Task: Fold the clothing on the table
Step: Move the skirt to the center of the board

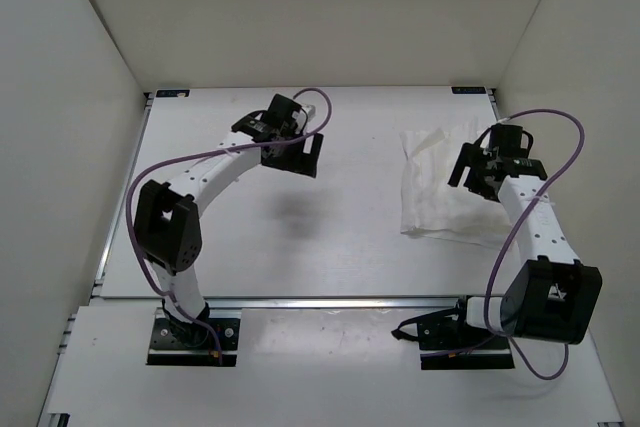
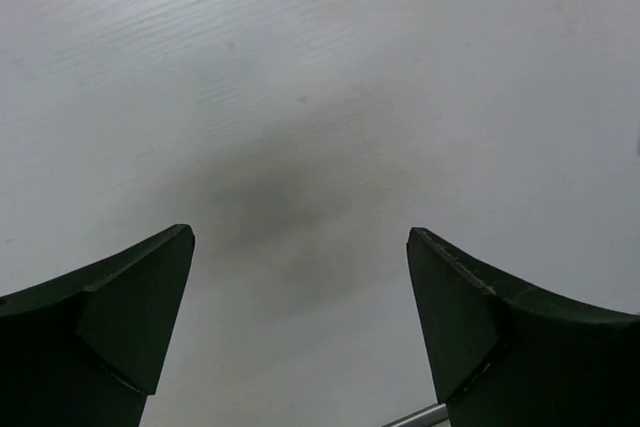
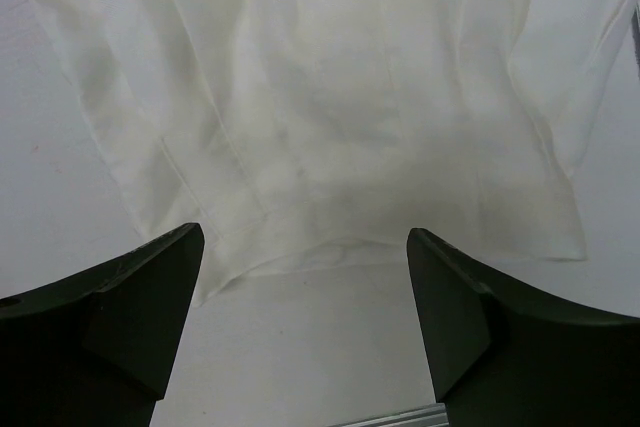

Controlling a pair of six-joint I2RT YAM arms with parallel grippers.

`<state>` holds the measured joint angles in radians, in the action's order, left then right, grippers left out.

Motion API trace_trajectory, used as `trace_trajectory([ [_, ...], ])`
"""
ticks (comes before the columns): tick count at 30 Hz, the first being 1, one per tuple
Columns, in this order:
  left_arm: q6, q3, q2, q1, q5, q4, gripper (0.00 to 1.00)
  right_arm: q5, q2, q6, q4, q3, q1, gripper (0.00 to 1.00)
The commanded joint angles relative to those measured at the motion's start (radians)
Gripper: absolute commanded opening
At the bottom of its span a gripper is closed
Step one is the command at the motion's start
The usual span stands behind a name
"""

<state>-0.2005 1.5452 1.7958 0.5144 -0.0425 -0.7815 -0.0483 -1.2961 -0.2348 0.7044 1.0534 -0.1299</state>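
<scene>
Thin white garment point(image 1: 435, 197), likely limp and light, lay wrinkled at frame right; right hand point(image 3: 302, 235) gaped above its edge, the likeliest pinch point; left hand point(image 2: 300, 232) gaped empty.

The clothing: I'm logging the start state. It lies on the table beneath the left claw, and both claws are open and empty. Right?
Not quite. The clothing lies on the table beneath the right claw; the left claw hangs over bare table, as the top external view shows. Both claws are indeed open and empty.
</scene>
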Motion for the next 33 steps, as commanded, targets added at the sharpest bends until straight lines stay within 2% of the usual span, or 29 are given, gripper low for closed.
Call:
trace_trajectory([
  [1, -0.052, 0.010, 0.005, 0.116, -0.138, 0.103, 0.99, -0.024, 0.067, -0.020, -0.036, -0.038, -0.020, 0.80],
  [4, -0.103, -0.016, 0.028, 0.171, -0.235, 0.242, 0.99, -0.048, 0.113, -0.024, -0.051, -0.064, -0.042, 0.80],
  [7, -0.252, -0.023, 0.072, 0.185, -0.322, 0.387, 0.98, -0.088, 0.153, -0.012, -0.060, -0.090, -0.040, 0.81],
  [9, -0.324, -0.054, 0.102, 0.197, -0.321, 0.482, 0.99, -0.114, 0.159, 0.000, -0.060, -0.093, -0.042, 0.82],
  [10, -0.371, -0.063, 0.118, 0.203, -0.323, 0.581, 0.99, -0.123, 0.175, 0.005, -0.065, -0.105, -0.039, 0.84],
  [16, -0.552, -0.028, 0.246, 0.257, -0.375, 0.749, 0.98, -0.134, 0.239, -0.014, -0.086, -0.179, -0.040, 0.85],
  [20, -0.574, 0.100, 0.344, 0.348, -0.384, 0.713, 0.99, -0.107, 0.254, -0.020, -0.098, -0.208, -0.027, 0.85],
  [24, -0.560, 0.209, 0.404, 0.427, -0.294, 0.624, 0.99, -0.113, 0.265, -0.031, -0.097, -0.220, -0.033, 0.85],
  [28, -0.596, 0.214, 0.427, 0.444, -0.266, 0.610, 0.99, -0.139, 0.276, -0.029, -0.092, -0.219, -0.022, 0.86],
  [33, -0.557, 0.239, 0.448, 0.455, -0.126, 0.507, 0.99, -0.144, 0.270, -0.026, -0.089, -0.216, -0.008, 0.86],
])
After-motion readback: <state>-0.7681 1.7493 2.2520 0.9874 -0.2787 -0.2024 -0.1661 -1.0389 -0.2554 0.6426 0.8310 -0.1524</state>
